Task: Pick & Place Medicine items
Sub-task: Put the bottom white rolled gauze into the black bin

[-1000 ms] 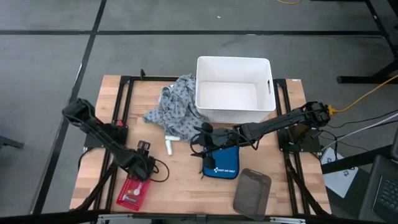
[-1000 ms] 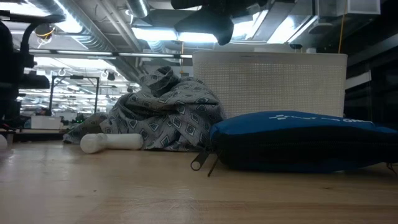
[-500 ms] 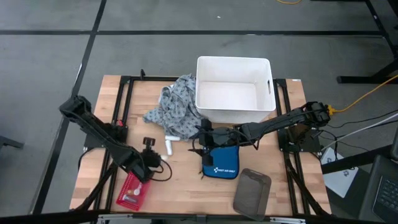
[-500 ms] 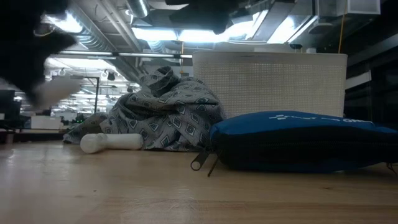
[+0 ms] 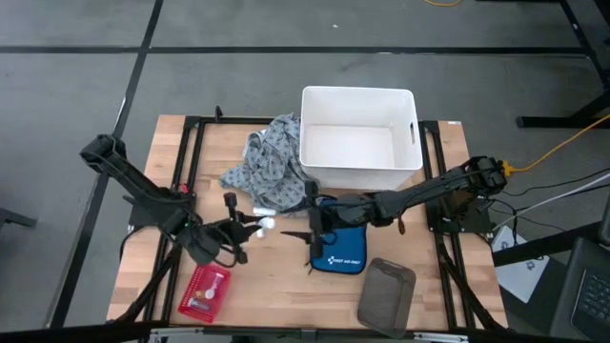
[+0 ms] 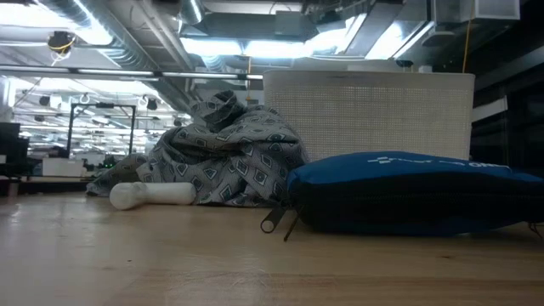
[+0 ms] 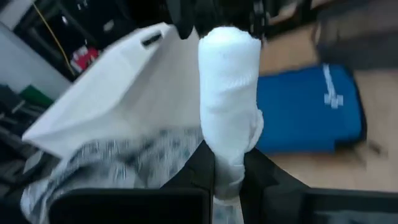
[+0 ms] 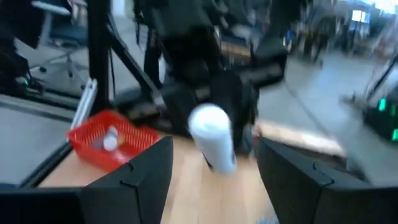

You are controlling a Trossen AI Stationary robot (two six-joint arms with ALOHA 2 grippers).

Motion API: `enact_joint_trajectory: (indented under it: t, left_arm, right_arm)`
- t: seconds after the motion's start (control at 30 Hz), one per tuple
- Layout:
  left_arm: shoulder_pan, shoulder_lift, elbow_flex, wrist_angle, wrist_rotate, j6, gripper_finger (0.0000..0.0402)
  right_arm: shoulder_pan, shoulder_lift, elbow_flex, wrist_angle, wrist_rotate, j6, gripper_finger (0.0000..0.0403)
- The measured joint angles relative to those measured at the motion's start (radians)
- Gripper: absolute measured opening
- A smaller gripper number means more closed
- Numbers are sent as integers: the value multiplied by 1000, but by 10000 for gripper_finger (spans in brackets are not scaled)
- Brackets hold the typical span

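Left hand (image 7: 227,180) grips white roll (image 7: 229,102); bin (image 5: 358,171) empty.

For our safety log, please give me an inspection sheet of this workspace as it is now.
Surface: wooden table, no spill seen.
Job's things: held white roll in the left claw; second white roll lies beside the grey patterned cloth.
Clutter: white bin, blue pouch, grey pouch, red basket.
Claws: left claw shut on the held white roll; right claw open, facing it.
Cables: yellow cable off the table's right side.
Surroundings: grey floor; no person seen.
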Motion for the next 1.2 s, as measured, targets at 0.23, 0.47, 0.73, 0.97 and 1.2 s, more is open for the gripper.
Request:
enact_joint_trajectory:
  t: [0.23, 0.47, 0.73, 0.97, 1.2]
  left_arm:
    - [64, -5, -33, 242, 38, 165, 28]
    - [105, -5, -53, 348, 166, 235, 28]
    - [107, -5, -53, 353, 201, 237, 28]
    - [107, -1, -53, 383, 242, 240, 28]
    - [114, 43, -53, 439, 249, 274, 28]
  right_arm:
    - [7, 0, 0, 82, -2, -80, 229]
    - [3, 0, 0, 88, -3, -93, 229]
    - [0, 0, 0, 87, -37, -59, 229]
    - [-2, 0, 0, 87, -70, -41, 229]
    - [-2, 0, 0, 85, -71, -41, 223]
